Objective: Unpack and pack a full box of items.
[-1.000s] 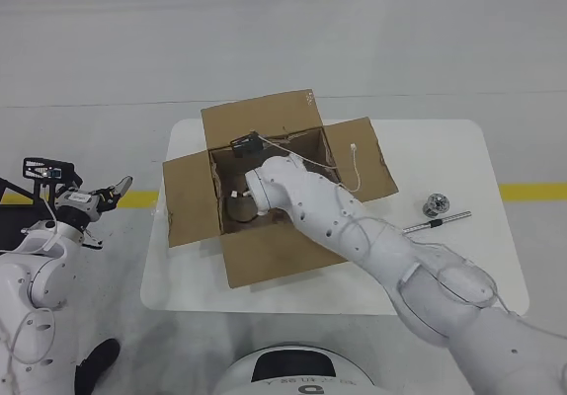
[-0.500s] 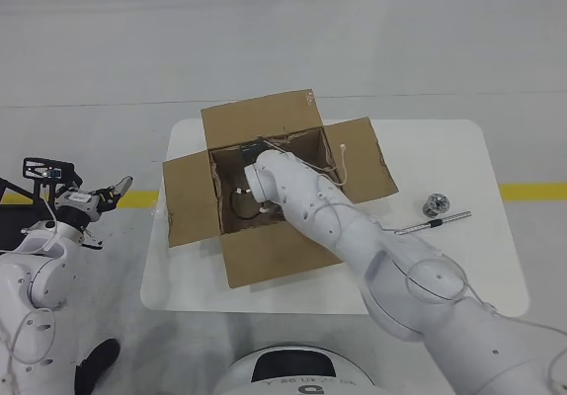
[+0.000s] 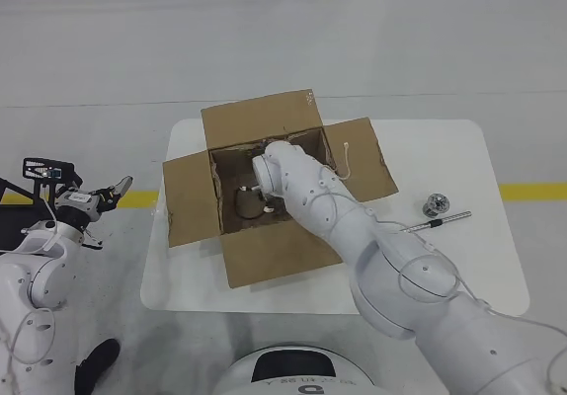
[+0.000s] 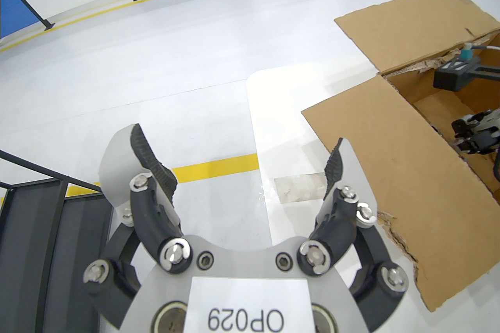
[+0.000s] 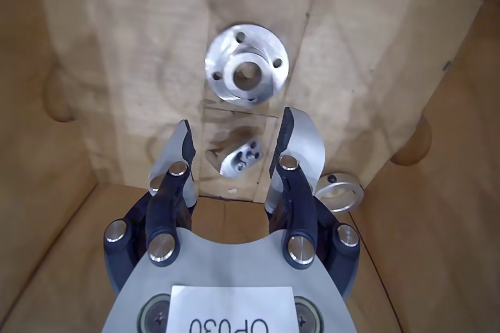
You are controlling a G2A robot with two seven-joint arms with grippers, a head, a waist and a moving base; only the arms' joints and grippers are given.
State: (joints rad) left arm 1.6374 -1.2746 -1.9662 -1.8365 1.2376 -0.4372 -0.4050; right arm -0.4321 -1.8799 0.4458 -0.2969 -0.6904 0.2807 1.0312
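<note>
The left claw (image 4: 237, 149) hung off the left edge of the worktop (image 3: 451, 158), over the floor, jaws spread wide and holding nothing. The cardboard box (image 3: 190, 202) sat on the worktop, all flaps open. The right arm was angled down into it. The right claw (image 5: 238, 133) was partly open and empty, above a small machined block (image 5: 241, 159) on the box floor. A round flange (image 5: 247, 68) and a ring (image 5: 339, 192) lay nearby. Right of the box, a small metal part (image 3: 436, 205) and a rod (image 3: 440, 223) lay on the worktop.
</note>
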